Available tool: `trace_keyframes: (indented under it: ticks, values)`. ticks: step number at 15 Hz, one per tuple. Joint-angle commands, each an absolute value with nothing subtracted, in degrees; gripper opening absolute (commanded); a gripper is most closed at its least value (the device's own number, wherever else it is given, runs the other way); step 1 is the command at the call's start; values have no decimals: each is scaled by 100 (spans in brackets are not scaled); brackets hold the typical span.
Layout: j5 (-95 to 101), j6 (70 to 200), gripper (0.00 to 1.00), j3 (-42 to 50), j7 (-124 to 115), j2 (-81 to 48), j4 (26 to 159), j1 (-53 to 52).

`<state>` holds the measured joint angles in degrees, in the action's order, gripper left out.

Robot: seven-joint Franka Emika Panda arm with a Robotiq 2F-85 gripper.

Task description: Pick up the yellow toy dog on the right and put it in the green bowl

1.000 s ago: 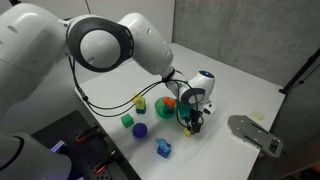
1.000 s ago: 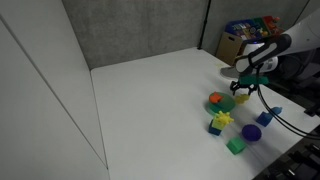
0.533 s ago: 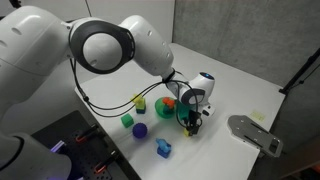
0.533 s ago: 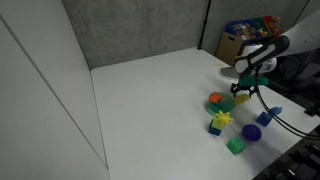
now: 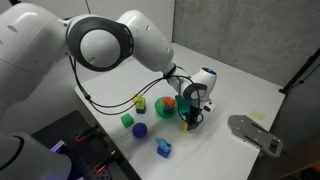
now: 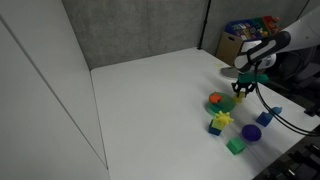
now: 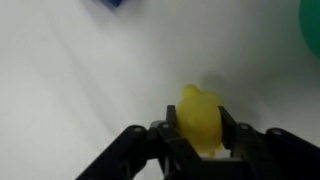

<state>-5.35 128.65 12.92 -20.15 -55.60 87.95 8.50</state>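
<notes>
In the wrist view the yellow toy dog (image 7: 200, 120) sits squeezed between my two black fingers; my gripper (image 7: 200, 132) is shut on it, just above the white table. In an exterior view my gripper (image 5: 192, 122) points down at the middle of the table, right beside the green bowl (image 5: 176, 111); a yellow bit of the dog shows there at the fingertips. The bowl's rim shows as a green patch (image 7: 311, 22) at the top right of the wrist view. From the opposite side my gripper (image 6: 241, 94) hangs next to the green bowl (image 6: 226, 101).
An orange toy (image 5: 168, 102) sits in the bowl. Around it lie a spiky yellow toy with blue base (image 5: 139, 102), a green cube (image 5: 127, 121), a purple ball (image 5: 140, 130) and a blue piece (image 5: 163, 148). A grey stand (image 5: 252, 132) lies near the table edge.
My fingers have closed from wide open onto the yellow toy dog. The arm has stayed in nearly the same spot beside the bowl.
</notes>
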Motion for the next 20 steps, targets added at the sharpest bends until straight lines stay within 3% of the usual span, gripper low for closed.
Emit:
trace_keyframes:
  ticks: [1,20]
  values:
    - [-548,12801,17,1165,-1929,-5178,8998,801]
    - [74,14028,15,957,-1713,-2488,11935,-25]
